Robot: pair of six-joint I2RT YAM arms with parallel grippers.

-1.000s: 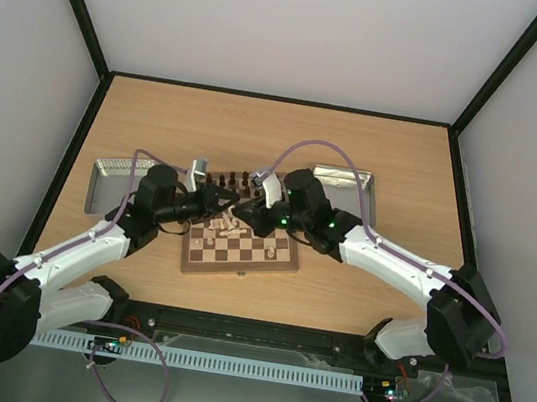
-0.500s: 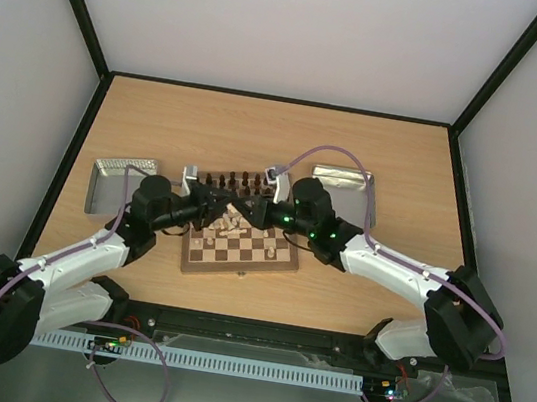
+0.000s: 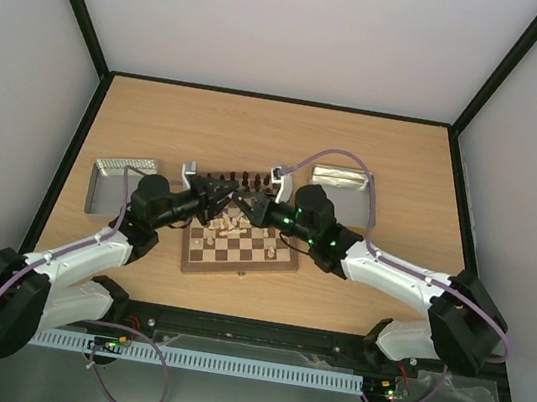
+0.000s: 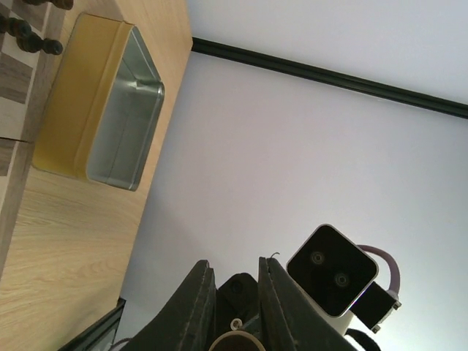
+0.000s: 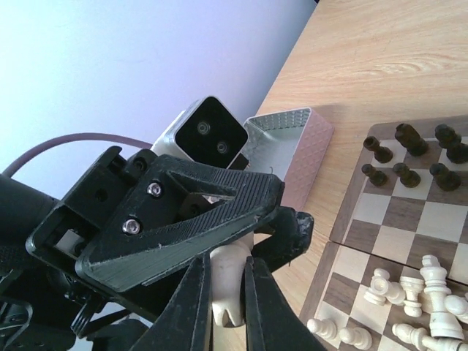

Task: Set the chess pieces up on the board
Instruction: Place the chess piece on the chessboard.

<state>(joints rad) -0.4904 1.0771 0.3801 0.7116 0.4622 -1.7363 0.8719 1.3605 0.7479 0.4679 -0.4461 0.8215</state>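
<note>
My two grippers meet tip to tip above the far half of the board [image 3: 240, 253]. One pale chess piece [image 5: 232, 281] with a notched end is pinched between both pairs of fingers. My right gripper [image 5: 228, 311] is shut on its sides, and the left gripper [image 5: 252, 219] clamps it from the other direction. In the left wrist view the left gripper [image 4: 235, 314] is shut on the piece's round pale base [image 4: 235, 342]. From above, the left gripper [image 3: 225, 198] and right gripper [image 3: 247, 205] hide the piece. Several pale pieces [image 5: 420, 292] lie and stand bunched on the board [image 5: 420, 219].
Dark chessmen [image 3: 236, 180] line the board's far rows, dark chessmen [image 5: 409, 157] also showing at the right wrist. An open metal tin [image 3: 114, 183] sits left of the board and another tin [image 3: 346, 186] right of it. Black frame rails edge the table.
Both grippers have stayed together over the board's far side, while their wrists moved slightly apart. The right gripper opened briefly and closed again on the pale piece.
</note>
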